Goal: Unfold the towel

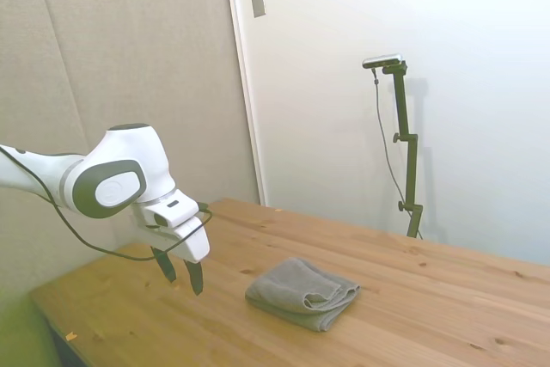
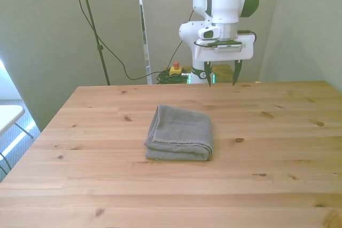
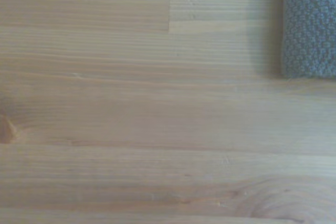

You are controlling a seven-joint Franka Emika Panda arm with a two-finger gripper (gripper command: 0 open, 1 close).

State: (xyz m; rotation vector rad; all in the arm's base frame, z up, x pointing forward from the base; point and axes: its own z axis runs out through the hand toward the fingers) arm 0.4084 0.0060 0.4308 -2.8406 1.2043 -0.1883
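The grey terry towel [image 1: 302, 292] [image 2: 180, 133] lies folded on the wooden table [image 2: 107, 185], near its middle, with the layered edges toward the camera in the front view. My gripper [image 1: 180, 271] [image 2: 220, 75] hangs open above the table's far part, apart from the towel, toward the front view's right of it. Nothing is between its fingers. The wrist view catches only one corner of the towel [image 3: 310, 24] over bare wood.
The table's far edge runs just behind the gripper in the front view. A black cable [image 1: 51, 212] loops under my arm. A red and yellow button box [image 2: 175, 69] sits beyond the table.
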